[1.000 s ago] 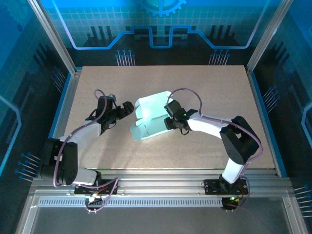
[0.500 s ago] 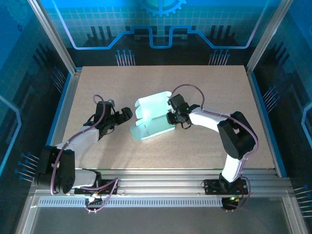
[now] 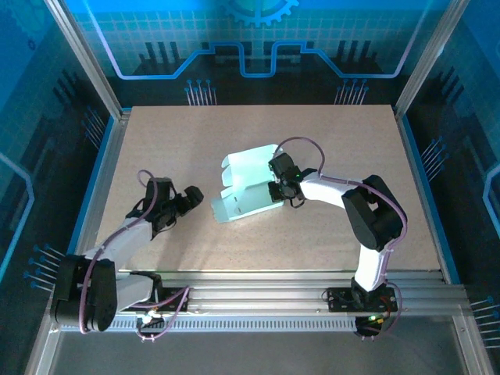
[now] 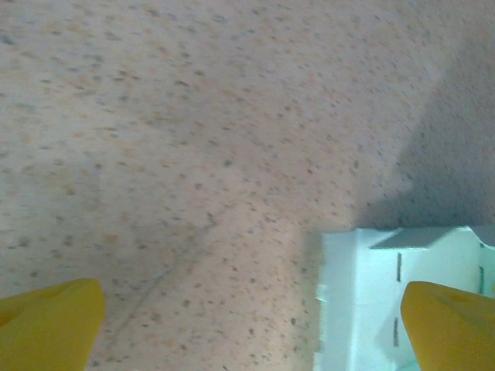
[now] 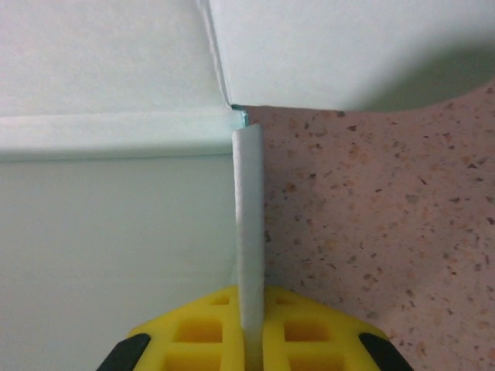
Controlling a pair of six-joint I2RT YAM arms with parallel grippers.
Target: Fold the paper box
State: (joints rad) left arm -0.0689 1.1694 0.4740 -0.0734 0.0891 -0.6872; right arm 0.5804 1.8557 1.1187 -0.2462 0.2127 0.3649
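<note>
The paper box [image 3: 246, 187] is a pale mint card piece lying mid-table, partly folded, with rounded flaps at its far end. My right gripper [image 3: 275, 191] is shut on its right edge. In the right wrist view a thin upright wall of the paper box [image 5: 249, 224] is pinched between the yellow fingers [image 5: 199, 334]. My left gripper [image 3: 197, 196] stands open to the left of the box, apart from it. In the left wrist view its yellow fingertips [image 4: 48, 321] sit wide apart, and a corner of the paper box [image 4: 371, 294] shows at lower right.
The speckled beige table [image 3: 328, 141] is ringed by aluminium rails [image 3: 258, 301] at the near edge and blue panels at the sides. The right arm's elbow [image 3: 373, 215] rises to the right of the box.
The right gripper has closed onto the box's right edge. The left arm has drawn back toward the near left, away from the box, still open. The box shifted slightly.
</note>
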